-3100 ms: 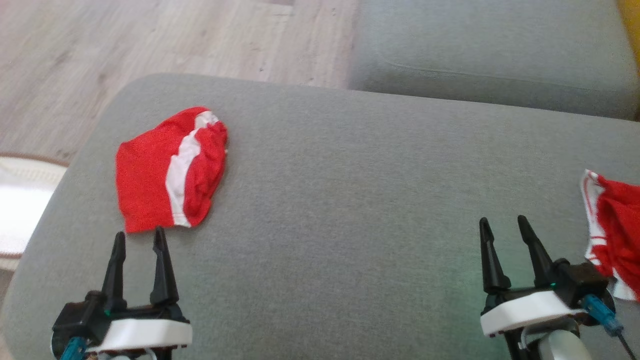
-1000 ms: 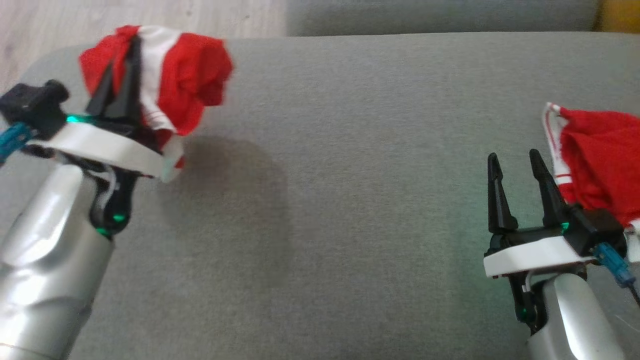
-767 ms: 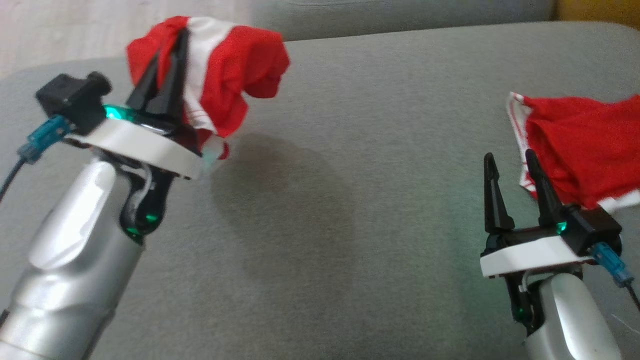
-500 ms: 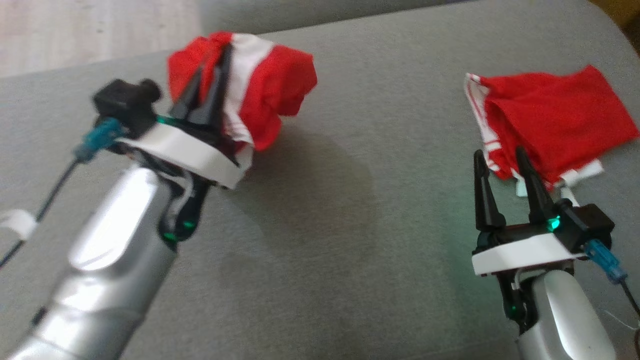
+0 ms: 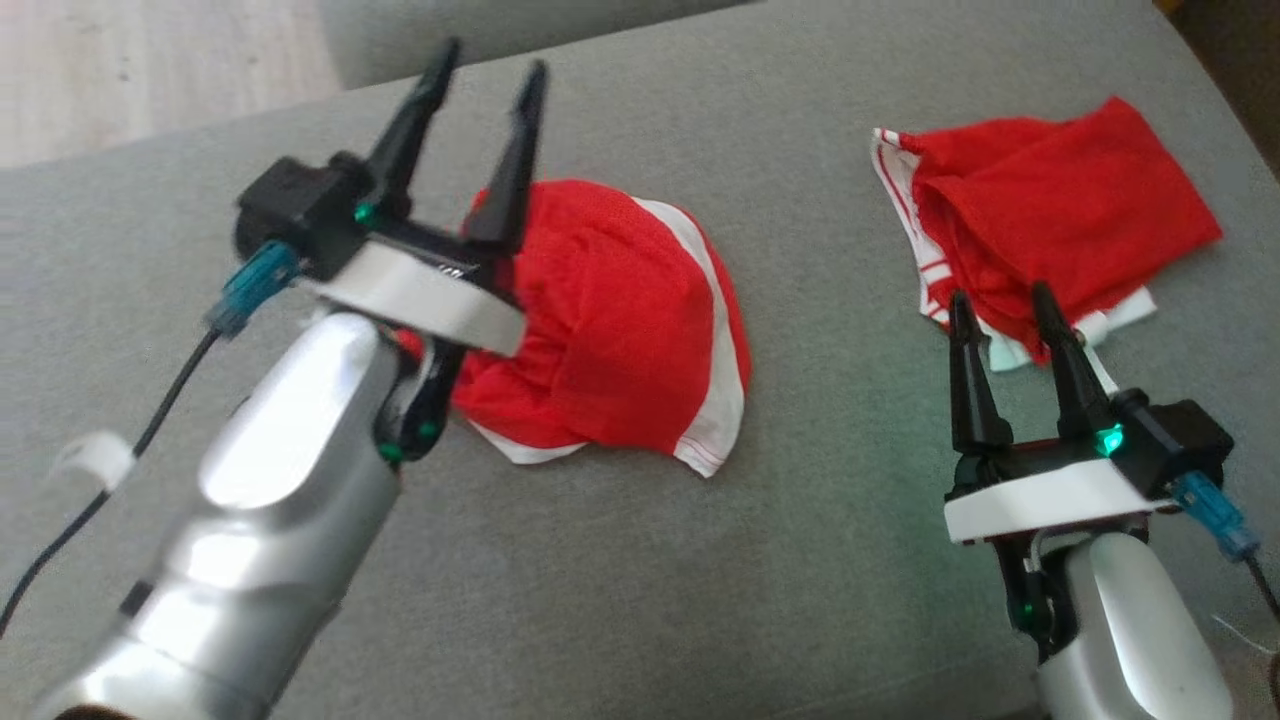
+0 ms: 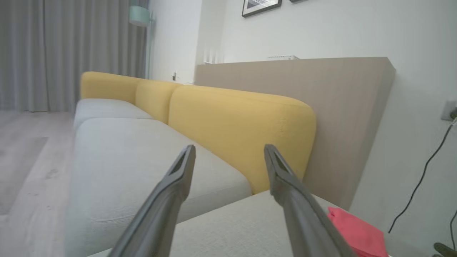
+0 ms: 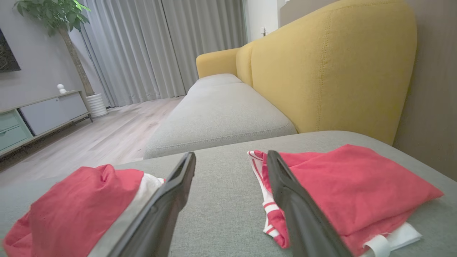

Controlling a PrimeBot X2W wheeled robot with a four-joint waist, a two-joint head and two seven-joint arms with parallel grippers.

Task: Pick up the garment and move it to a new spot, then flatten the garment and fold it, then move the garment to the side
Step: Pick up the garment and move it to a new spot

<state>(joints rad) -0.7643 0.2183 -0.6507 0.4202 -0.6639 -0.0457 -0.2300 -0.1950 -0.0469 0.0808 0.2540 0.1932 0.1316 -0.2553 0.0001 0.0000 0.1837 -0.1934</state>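
Garment (image 5: 620,320) lies crumpled, red with white bands.

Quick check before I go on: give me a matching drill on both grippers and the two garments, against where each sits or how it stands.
Column A
1. left gripper
2. right gripper
3. rumpled garment
4. folded garment

Column B
a. lies in the middle of the cushion, white stripe showing
b. jaws open, at the rumpled garment's left edge
c. lies near the cushion's right edge
d. jaws open, tips by the folded garment's near edge

Pairs: 1-b, 2-d, 3-a, 4-c
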